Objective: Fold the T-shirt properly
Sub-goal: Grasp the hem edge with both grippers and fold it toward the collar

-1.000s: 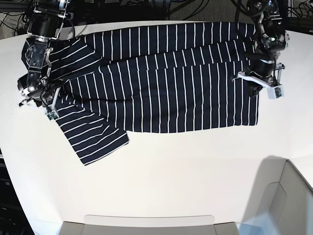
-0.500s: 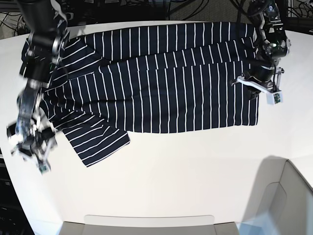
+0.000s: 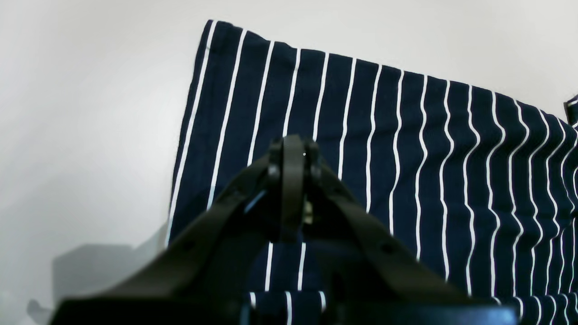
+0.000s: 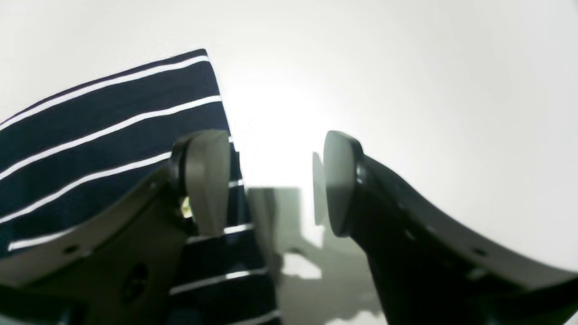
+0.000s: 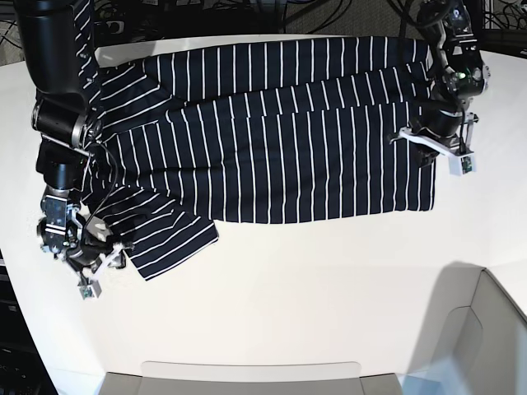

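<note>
The T-shirt (image 5: 280,140) lies spread on the white table (image 5: 313,280), dark navy with thin white stripes, one sleeve (image 5: 160,239) pointing toward the front left. My right gripper (image 5: 109,257) stands open at the sleeve's lower end. In the right wrist view the right gripper (image 4: 271,180) has one finger (image 4: 207,180) over the sleeve's edge (image 4: 113,135) and the other over bare table. My left gripper (image 5: 424,152) hovers at the shirt's right edge. In the left wrist view the left gripper (image 3: 292,153) is shut above the flat cloth (image 3: 406,158), with no cloth showing between its tips.
A pale box (image 5: 486,329) stands at the front right corner. A light tray edge (image 5: 247,372) runs along the front. Dark cables (image 5: 247,12) lie behind the table's far edge.
My right arm has swung from the shirt's left shoulder down to the sleeve's lower end, and its gripper has opened. The left arm has barely shifted.
</note>
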Available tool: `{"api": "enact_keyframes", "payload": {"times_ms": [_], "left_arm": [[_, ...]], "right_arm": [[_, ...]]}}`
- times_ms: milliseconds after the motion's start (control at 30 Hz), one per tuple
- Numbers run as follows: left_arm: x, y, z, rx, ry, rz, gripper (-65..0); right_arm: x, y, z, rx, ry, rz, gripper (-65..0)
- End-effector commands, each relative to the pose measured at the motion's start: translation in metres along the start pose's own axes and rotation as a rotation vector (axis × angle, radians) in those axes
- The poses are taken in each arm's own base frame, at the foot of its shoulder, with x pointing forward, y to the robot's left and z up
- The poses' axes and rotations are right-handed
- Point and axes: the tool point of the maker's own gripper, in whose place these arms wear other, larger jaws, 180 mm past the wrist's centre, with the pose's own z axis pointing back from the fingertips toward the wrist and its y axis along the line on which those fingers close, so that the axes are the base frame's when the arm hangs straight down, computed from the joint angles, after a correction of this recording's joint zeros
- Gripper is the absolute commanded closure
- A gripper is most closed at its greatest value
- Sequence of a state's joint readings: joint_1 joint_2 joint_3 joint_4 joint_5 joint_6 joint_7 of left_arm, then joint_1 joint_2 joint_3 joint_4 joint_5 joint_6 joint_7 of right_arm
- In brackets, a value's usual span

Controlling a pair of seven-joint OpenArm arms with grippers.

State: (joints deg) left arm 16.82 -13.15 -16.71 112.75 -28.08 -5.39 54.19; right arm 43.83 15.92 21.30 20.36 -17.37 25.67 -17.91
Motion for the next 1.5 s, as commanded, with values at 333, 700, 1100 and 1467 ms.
{"api": "enact_keyframes", "payload": {"times_ms": [333, 700, 1100, 1467], "left_arm": [[0.012, -0.002, 0.003, -0.007, -0.039, -0.012, 0.0], [0.069, -0.001, -0.018, -0.014, -0.139, -0.017, -12.9], [0.080, 0.058, -0.108, -0.022, 0.142, -0.111, -22.9], [0.037, 0.069, -0.138, -0.026, 0.203, -0.104, -22.9]], "right_arm": [[-0.012, 0.042, -0.017, 0.090, 0.043, 0.014, -32.9], [-0.021, 0.059, -0.017, 0.175, 0.063, 0.029, -32.9], [-0.024, 0.036, -0.011, 0.136, 0.068, 0.027, -32.9], [-0.024, 0.032, -0.010, 0.127, 0.067, 0.025, -32.9]]}}
